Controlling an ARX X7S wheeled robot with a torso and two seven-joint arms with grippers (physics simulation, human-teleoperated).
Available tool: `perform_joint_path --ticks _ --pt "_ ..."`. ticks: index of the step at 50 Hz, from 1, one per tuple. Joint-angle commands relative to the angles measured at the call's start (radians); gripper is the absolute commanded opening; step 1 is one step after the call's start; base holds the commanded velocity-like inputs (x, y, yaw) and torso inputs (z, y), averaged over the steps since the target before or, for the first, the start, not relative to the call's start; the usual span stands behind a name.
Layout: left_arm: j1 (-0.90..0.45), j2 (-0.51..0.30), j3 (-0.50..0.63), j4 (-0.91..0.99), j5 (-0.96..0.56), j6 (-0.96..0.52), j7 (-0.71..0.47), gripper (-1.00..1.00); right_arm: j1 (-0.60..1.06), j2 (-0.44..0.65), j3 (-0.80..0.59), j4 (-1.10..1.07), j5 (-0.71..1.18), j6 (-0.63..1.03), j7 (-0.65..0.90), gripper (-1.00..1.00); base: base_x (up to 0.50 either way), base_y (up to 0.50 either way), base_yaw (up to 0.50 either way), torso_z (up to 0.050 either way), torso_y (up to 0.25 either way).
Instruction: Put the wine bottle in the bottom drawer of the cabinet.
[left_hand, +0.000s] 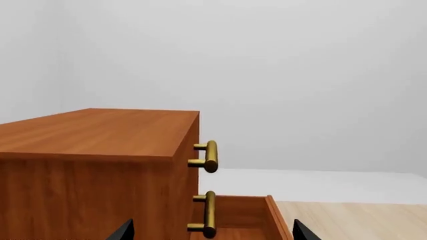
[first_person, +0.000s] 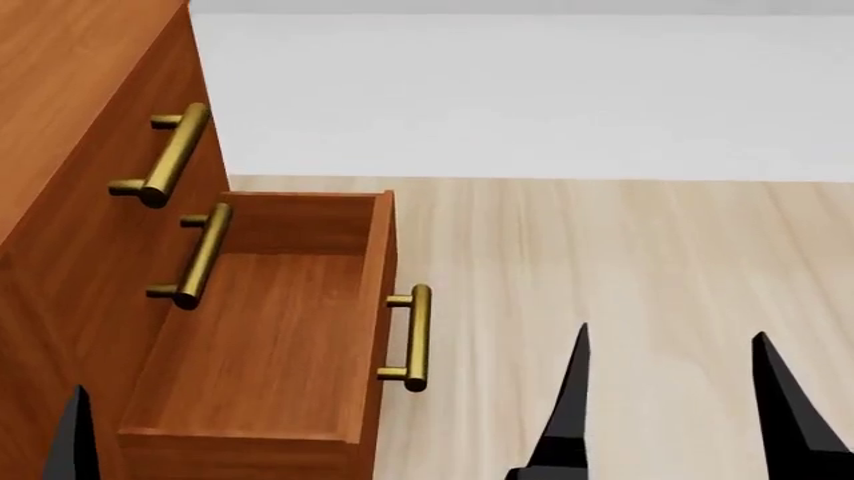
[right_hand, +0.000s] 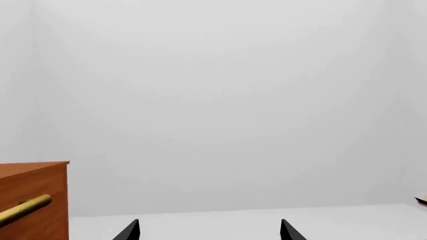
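Clearly the cabinet fills the head view's left, its bottom drawer pulled out with nothing inside; no wine bottle shows in any view. Right hand hangs wide and unladen beside it. Left hand seems wide too, though only fingertips show.

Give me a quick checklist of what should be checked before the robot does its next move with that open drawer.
1. Bottom drawer pulled out: ok, it stands open from the cabinet.
2. Drawer free of clutter: ok, the visible floor is bare wood.
3. Wine bottle located: not ok, no view shows it.
4. Right tool free to grasp: ok, fingers apart, nothing between them.
5. Left tool free: ok, fingers spread, nothing held.
6. Upper drawers shut: ok, both fronts sit flush with the cabinet.
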Motion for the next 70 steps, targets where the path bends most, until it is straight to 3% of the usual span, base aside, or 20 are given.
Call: perform_joint_path --ticks 1,15,29,51,63,70 --pt "0.000 -0.002 0.004 -0.010 -0.002 0.008 -0.001 1.00 0.001 0.008 -0.016 0.013 -0.019 -0.012 -0.002 1.00 0.27 0.00 0.00 0.000 0.000" --pt "-0.005 -0.012 0.001 0.003 -0.011 0.008 -0.016 1.00 0.003 0.030 0.004 -0.021 -0.009 0.003 0.018 1.00 0.17 0.00 0.00 0.000 0.000" --pt "0.002 -0.019 0.003 -0.005 -0.008 0.026 -0.016 1.00 0.034 0.100 0.168 -0.051 0.095 0.093 0.088 1.00 0.00 0.00 0.00 0.000 0.000" --pt "-0.004 -0.011 0.015 -0.031 -0.002 0.038 -0.010 1.00 -0.047 0.174 0.465 0.001 0.156 0.097 0.125 1.00 0.00 0.00 0.00 0.000 0.000" --pt "0.000 -0.012 0.018 -0.033 -0.007 0.047 -0.007 1.00 -0.080 0.180 0.577 0.050 0.173 0.090 0.126 1.00 0.00 0.00 0.00 0.000 0.000" --pt "-0.001 -0.003 0.032 -0.041 0.000 0.046 0.000 1.00 -0.080 0.157 0.560 0.108 0.145 0.054 0.112 1.00 0.00 0.00 0.00 0.000 0.000"
